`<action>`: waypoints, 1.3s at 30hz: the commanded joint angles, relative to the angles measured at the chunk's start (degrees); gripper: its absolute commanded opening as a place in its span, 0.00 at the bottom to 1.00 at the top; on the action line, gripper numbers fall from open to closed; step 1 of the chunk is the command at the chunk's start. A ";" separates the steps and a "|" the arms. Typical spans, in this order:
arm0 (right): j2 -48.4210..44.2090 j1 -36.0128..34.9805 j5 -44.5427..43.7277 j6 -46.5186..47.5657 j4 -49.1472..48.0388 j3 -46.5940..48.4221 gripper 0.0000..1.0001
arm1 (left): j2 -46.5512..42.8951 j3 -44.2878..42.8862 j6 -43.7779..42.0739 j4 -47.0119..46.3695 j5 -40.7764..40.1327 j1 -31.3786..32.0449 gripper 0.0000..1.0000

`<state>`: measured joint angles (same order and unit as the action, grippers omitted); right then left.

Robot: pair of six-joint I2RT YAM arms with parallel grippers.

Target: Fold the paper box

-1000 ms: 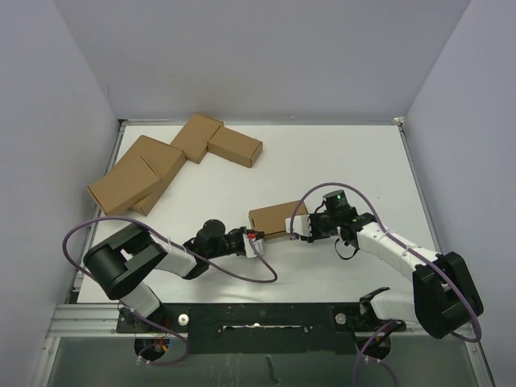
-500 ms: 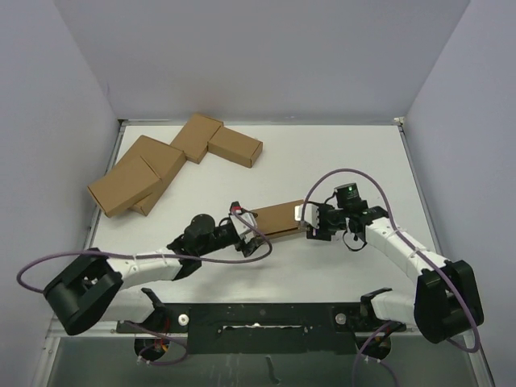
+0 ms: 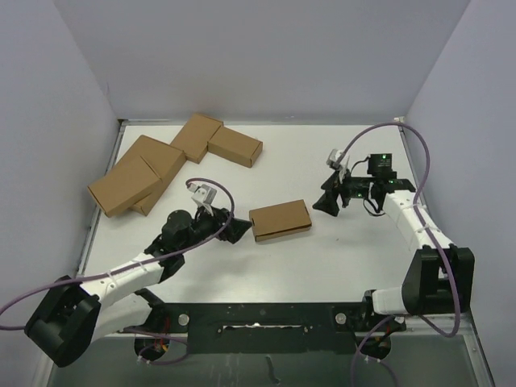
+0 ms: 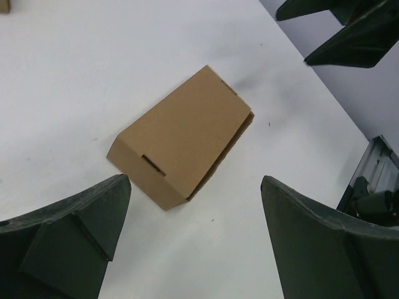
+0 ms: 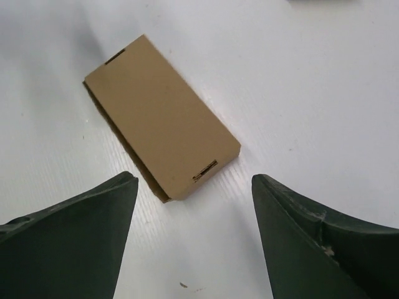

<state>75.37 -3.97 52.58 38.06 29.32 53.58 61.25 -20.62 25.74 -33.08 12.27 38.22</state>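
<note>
The paper box (image 3: 280, 220) is a small closed brown carton lying flat in the middle of the white table, with nothing touching it. In the left wrist view the paper box (image 4: 182, 138) lies just beyond my open left gripper (image 4: 196, 190), whose dark fingers (image 4: 68, 215) stand wide apart. From above, the left gripper (image 3: 234, 228) sits a little left of the carton. My right gripper (image 3: 328, 201) is open too, off to the carton's right and raised. In the right wrist view the paper box (image 5: 161, 117) lies ahead of the spread right gripper (image 5: 194, 184).
Several other brown cartons (image 3: 169, 161) are grouped at the back left of the table. Grey walls close in the table (image 3: 339, 153) on three sides. The right gripper's dark fingers (image 4: 349, 34) show at the top right of the left wrist view.
Both grippers let go of the box and opened. The left gripper drew back to the left, the right one rose and pulled away to the right. The box now lies free.
</note>
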 commanded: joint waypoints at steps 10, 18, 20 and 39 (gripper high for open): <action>18.66 5.91 9.72 -25.41 -3.98 9.65 0.78 | 3.60 2.75 20.31 -0.71 -0.19 -7.95 0.96; 24.58 6.17 13.75 -29.32 -6.14 8.83 0.81 | 10.67 2.08 21.74 -6.00 2.84 -8.22 0.91; 26.24 6.25 14.72 -30.17 -5.80 9.35 0.81 | 12.59 2.08 22.31 -7.60 3.30 -8.27 0.91; 34.30 3.47 11.15 -32.06 -2.00 11.46 0.62 | 22.28 0.85 28.93 -12.57 3.93 -8.35 0.93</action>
<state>108.97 0.93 63.44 6.26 25.63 62.41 81.60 -17.04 51.92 -40.27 15.07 30.24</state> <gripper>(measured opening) 0.672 0.924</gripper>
